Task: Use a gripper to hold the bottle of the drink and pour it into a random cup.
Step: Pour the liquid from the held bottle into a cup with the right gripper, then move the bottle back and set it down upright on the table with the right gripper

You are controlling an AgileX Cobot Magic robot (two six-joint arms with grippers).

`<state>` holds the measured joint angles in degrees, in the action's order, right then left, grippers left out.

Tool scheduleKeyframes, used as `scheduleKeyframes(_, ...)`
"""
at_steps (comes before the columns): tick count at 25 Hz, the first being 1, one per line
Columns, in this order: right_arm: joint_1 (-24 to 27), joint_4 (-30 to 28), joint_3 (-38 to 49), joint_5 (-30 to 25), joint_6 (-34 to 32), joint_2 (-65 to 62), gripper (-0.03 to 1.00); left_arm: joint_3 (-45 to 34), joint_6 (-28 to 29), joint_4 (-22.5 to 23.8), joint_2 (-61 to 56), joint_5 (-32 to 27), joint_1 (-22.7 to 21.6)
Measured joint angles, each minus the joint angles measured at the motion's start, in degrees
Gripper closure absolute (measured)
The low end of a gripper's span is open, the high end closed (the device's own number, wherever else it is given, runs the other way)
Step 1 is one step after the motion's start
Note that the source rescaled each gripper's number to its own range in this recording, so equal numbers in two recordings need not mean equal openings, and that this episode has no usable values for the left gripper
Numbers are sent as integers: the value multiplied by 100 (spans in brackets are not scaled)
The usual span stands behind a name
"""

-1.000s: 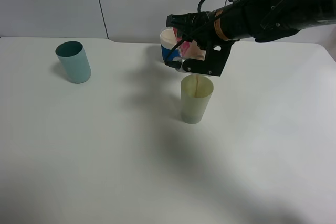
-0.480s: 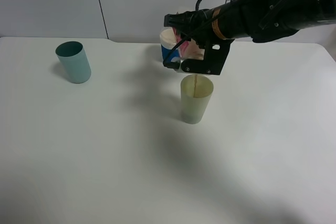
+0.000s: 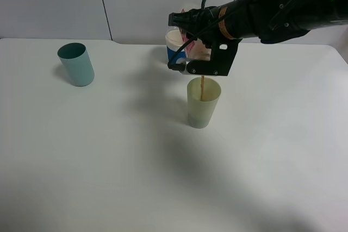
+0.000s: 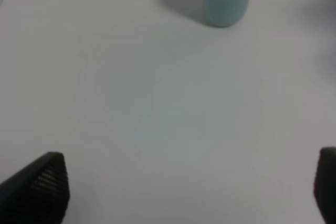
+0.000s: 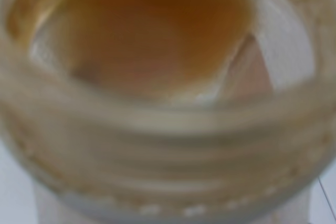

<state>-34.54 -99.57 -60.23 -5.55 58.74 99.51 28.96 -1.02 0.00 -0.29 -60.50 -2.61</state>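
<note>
Now, bottle mouth-down above cup

On the table, the cup stands near the middle. The bottle hangs tipped directly above it, in the right gripper, and a stream of drink falls into the cup. A second cup stands just behind the bottle, farther back. A third cup stands well apart at the far left.

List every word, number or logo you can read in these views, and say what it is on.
No text can be read in any view.
bottle: red-and-white label, too small and blurred to read.
white cup with blue band: no legible text.
yellow-green cup and teal cup: plain, no markings.
</note>
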Motion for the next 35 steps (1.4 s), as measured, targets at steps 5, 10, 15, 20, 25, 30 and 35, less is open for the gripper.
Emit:
scheduleKeyframes(5, 0, 0, 0, -1, 4, 0, 95, 0, 0, -30, 0, 6, 0)
scheduleKeyframes(10, 0, 0, 0, -1, 4, 0, 95, 0, 0, -30, 0, 6, 0)
scheduleKeyframes(15, 0, 0, 0, -1, -376, 0, 95, 0, 0, 0, 0, 6, 0)
scheduleKeyframes(20, 0, -5, 0, -1, -1509, 0, 95, 0, 0, 0, 0, 6, 0)
scheduleKeyframes(25, 0, -16, 0, 41, -2483, 0, 95, 0, 0, 0, 0, 6, 0)
scheduleKeyframes(30, 0, -16, 0, 41, -2579, 0, 95, 0, 0, -30, 0, 6, 0)
scheduleKeyframes(35, 0, -16, 0, 96, -2681, 0, 95, 0, 0, -30, 0, 6, 0)
